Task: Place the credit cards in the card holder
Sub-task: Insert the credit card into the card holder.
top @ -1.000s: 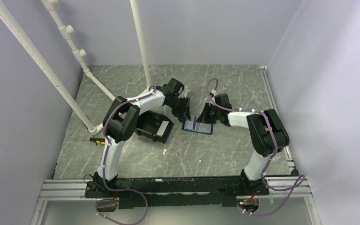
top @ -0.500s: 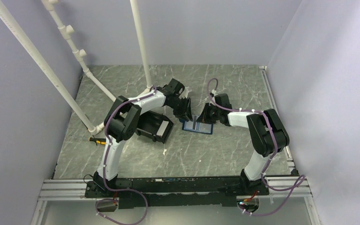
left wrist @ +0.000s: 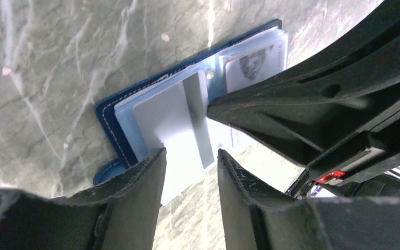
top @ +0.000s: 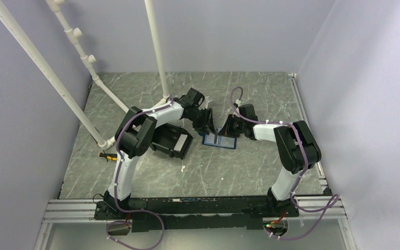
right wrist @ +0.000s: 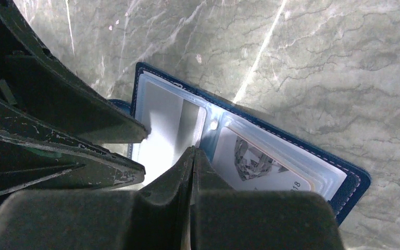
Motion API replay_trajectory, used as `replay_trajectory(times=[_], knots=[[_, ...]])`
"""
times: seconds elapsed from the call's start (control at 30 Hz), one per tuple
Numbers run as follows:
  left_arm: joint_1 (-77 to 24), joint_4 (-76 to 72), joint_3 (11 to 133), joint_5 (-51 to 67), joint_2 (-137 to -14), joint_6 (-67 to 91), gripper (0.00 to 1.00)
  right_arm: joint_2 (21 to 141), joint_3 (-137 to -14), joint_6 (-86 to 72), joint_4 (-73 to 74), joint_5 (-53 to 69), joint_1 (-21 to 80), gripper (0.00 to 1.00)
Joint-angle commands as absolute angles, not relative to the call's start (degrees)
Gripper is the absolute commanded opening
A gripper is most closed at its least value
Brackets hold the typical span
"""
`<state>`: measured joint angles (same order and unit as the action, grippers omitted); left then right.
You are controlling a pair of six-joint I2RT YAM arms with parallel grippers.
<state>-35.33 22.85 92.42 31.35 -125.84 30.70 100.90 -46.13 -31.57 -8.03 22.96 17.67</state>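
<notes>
Card holder [top: 224,141] lies open, flat on the table [top: 239,172], approx ctr, right btwn my two grippers, lighter blue inside facing up w/ clear sleeves.

My left gripper [top: 210,131] comes at it from the left side. In the left wrist view its jaws are parted, not clenched, and the pale card [left wrist: 172,120] lies in the gap btwn them. Far end of that card is tucked into the holder's left sleeve; near end sticks out past the holder's [left wrist: 107,112] navy edge toward my fingers [left wrist: 140,177]. Card's left edge runs under one finger, and there is a sliver of gap on the other side, so it looks let go, not pinched.

My right gripper [top: 225,133] comes from the right. In the right wrist view it is clenched tight, nothing btwn the jaws, tips [right wrist: 192,153] down at the holder's [right wrist: 354,182] middle fold, just beside the pale card's [right wrist: 164,120] right edge. Looks like contact w/ the fold, but I can't tell for sure.

A printed card [right wrist: 255,166] w/ a small picture sits fully inside the right sleeve, just beside my right gripper's tips; it also shows in the left wrist view [left wrist: 255,65].

Black bin [top: 172,140] sits left of the holder, under my left arm, apart from the holder.
</notes>
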Motion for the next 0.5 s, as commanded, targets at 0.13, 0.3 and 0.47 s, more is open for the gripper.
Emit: replay_trajectory(times=[0.13, 0.3, 0.47], knots=[[-35.7, 26.3, 88.0, 22.5, -121.3, 27.3, 0.49, 103.5, -47.1, -28.6, -1.9, 12.8, 20.1, 0.00], [-35.9, 25.3, 87.5, 23.8, -121.7, 27.6, 0.50, 103.8, -47.6, -28.7, -0.8, 10.8, 21.3, 0.00], [-35.9, 25.2, 88.9, 27.8, -123.7, 28.1, 0.51, 104.7, -47.9, -29.2, -0.8, 11.1, 21.4, 0.00]])
